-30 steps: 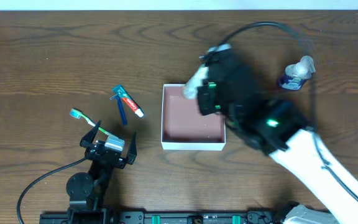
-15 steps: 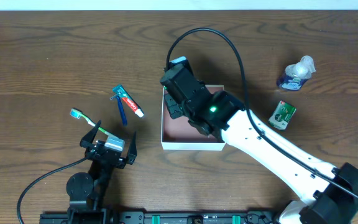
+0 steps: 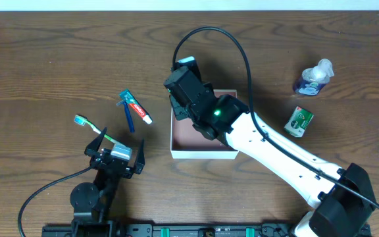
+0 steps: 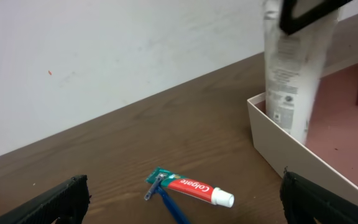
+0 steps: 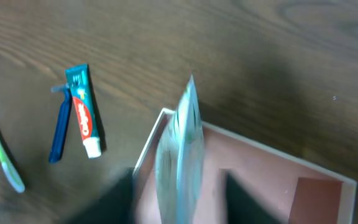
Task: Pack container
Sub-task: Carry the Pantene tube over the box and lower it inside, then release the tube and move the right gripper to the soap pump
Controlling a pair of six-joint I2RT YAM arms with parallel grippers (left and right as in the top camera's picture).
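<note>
Dark wood table (image 3: 45,52), white wall (image 4: 104,50); right hand (image 5: 180,198) holds tube (image 4: 291,81) in container (image 3: 202,154).

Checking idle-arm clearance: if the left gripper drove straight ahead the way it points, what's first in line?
Probably nothing on the table; it points level, well above the blue razor, lying beside the Colgate toothpaste tube, about centred in the wrist view; depth is hard to judge.

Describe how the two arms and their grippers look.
The right arm has white links, black joints, a glowing green light and a looping black cable; the right gripper is black. The left arm is black, with a grey block at the black left gripper and a trailing black cable.
</note>
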